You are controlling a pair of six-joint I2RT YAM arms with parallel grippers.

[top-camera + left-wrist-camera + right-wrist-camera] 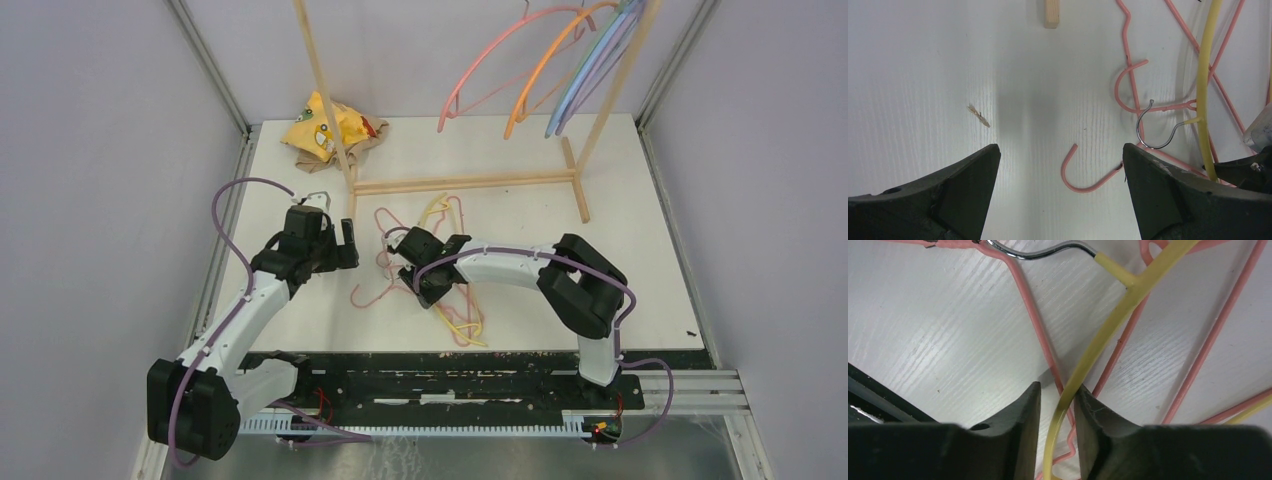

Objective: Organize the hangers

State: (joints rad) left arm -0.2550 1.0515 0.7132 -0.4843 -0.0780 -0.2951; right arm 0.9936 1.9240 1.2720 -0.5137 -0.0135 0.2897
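Several hangers lie tangled on the white table: pink ones (pixel 372 295) and a yellow one (pixel 465 325). More hangers, pink (pixel 500 55), orange (pixel 555 60) and light blue (pixel 590 70), hang on the wooden rack (pixel 465 184). My right gripper (pixel 402 265) sits low on the pile. In the right wrist view it (pixel 1058 390) is narrowly open, with the yellow hanger (pixel 1108 325) between the fingers; the hanger touches the right finger only. Pink wire (pixel 1033 315) lies beneath. My left gripper (pixel 340 240) is wide open and empty (pixel 1060 155) over a pink hook (pixel 1083 187).
A yellow bag (pixel 325 125) lies at the back left by the rack's post. The rack's foot end (pixel 1050 15) is ahead of the left gripper. The yellow hanger's metal hook (pixel 1148 142) lies over pink wire. A small scrap (pixel 979 116) lies on the table.
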